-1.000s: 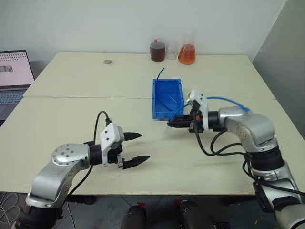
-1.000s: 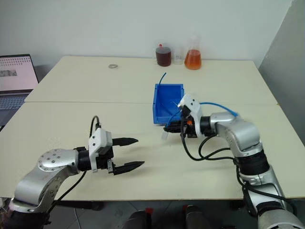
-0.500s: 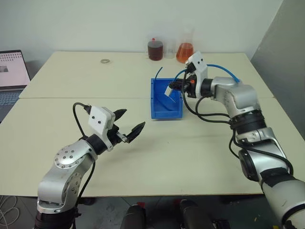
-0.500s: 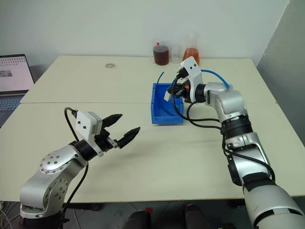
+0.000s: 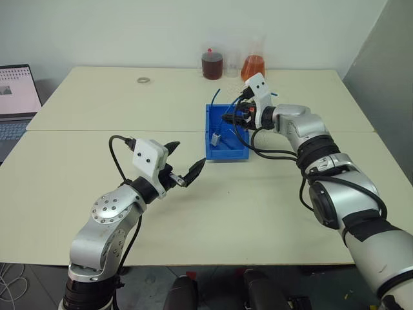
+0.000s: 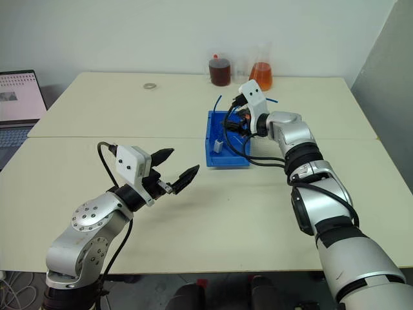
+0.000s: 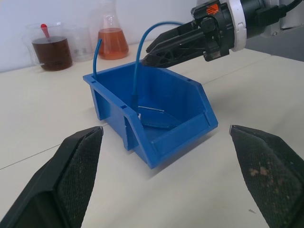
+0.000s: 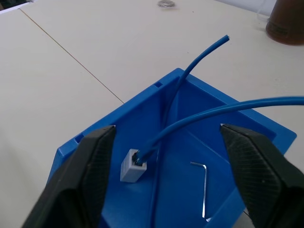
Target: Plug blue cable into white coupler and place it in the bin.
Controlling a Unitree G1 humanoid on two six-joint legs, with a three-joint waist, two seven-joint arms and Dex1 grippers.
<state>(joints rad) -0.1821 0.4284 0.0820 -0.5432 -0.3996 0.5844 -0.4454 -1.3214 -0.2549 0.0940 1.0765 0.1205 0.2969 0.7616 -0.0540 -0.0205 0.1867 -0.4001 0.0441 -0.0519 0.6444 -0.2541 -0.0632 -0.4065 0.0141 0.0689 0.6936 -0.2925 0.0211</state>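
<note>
Thin light-blue cable, plugged into the small white plastic coupler, is being dropped inside the bright blue plastic bin. Right gripper is being held wide above it; pulling back probably comes next.

laptop cut off at edge

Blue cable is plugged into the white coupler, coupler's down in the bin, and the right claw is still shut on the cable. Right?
Not quite: the right claw is open, as the right wrist view shows. The blue cable is plugged into the white coupler, which sits in the bin.
</note>
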